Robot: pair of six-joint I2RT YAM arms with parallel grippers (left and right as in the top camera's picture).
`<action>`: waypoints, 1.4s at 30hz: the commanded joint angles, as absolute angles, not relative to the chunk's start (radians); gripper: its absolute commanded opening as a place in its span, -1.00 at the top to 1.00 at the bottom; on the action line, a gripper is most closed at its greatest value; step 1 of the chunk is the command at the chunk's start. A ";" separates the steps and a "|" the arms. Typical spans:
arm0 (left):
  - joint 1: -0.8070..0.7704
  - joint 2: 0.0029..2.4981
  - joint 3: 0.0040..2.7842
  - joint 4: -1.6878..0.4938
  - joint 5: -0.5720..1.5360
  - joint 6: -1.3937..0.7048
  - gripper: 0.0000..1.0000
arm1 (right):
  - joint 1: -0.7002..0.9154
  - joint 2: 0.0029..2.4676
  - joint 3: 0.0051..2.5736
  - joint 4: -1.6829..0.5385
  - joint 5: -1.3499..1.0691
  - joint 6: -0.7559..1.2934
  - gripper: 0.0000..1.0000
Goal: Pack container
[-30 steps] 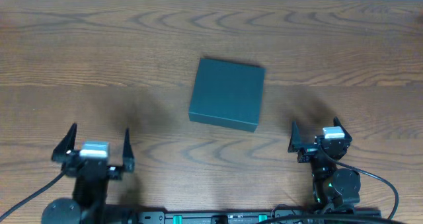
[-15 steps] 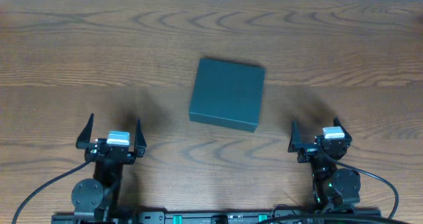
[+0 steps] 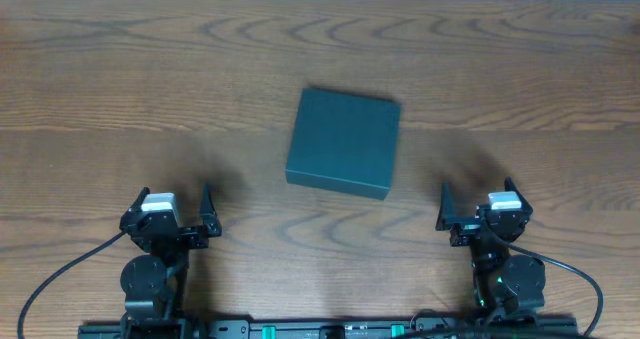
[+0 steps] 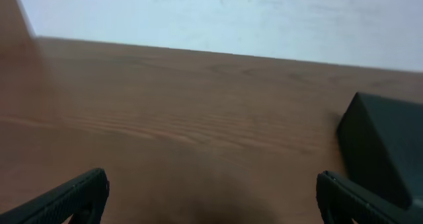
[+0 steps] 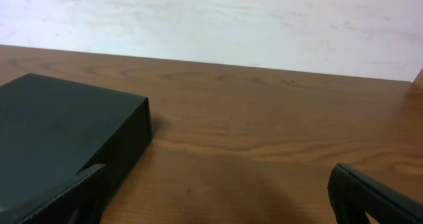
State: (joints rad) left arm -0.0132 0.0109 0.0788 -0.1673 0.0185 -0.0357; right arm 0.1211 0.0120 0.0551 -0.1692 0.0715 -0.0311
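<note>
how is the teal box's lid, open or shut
Shut: the matte dark teal-green rectangular box lies flat, its top unbroken, no flap raised.

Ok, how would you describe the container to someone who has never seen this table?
Start from the brown wooden table seen from overhead. Near its middle, beyond the left arm and the right arm, lies the container. It is a flat, matte, dark teal-green rectangular box, closed, and the only thing lying on the wood, apart from both arms.
</note>
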 commanded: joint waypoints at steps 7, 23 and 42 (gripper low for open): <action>-0.025 0.002 0.053 -0.184 0.037 -0.110 -0.97 | 0.131 0.006 0.049 -0.168 0.077 -0.039 -0.98; -0.058 0.002 0.053 -0.182 0.045 -0.119 -0.97 | 0.131 0.006 0.049 -0.168 0.077 -0.039 -0.99; -0.058 0.004 0.053 -0.181 0.044 -0.118 -0.97 | 0.131 0.006 0.049 -0.168 0.077 -0.039 -0.99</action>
